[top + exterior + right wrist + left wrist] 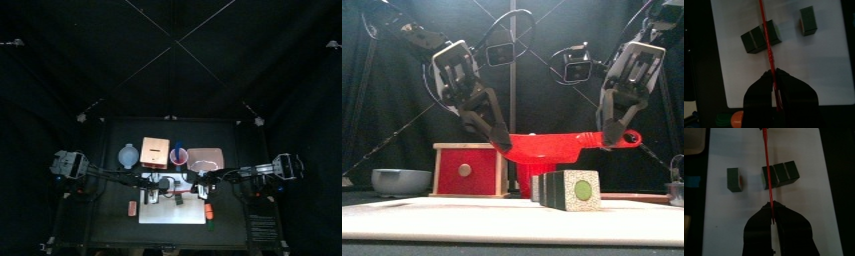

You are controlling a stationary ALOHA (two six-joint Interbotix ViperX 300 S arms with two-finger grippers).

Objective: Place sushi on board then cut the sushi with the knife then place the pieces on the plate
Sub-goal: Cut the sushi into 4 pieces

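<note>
Top view: the white cutting board [174, 218] lies at the middle of the tabletop's front edge. Toward the back edge stand the wooden box [155, 151] with the pink tray [205, 158] to its right, the blue-grey bowl [127, 155] to its left and the red cup [179, 156] between box and tray. Both arms meet over the board. The left gripper [502, 143] is clamped on one end of the red knife [556, 148], and the right gripper [613, 138] is clamped on the other end. The knife is held level, edge down, just above the sushi roll [569, 188]; contact cannot be told. The roll, three blocks joined, stands near the board's middle. One detached piece [733, 179] stands apart beside it on the board.
</note>
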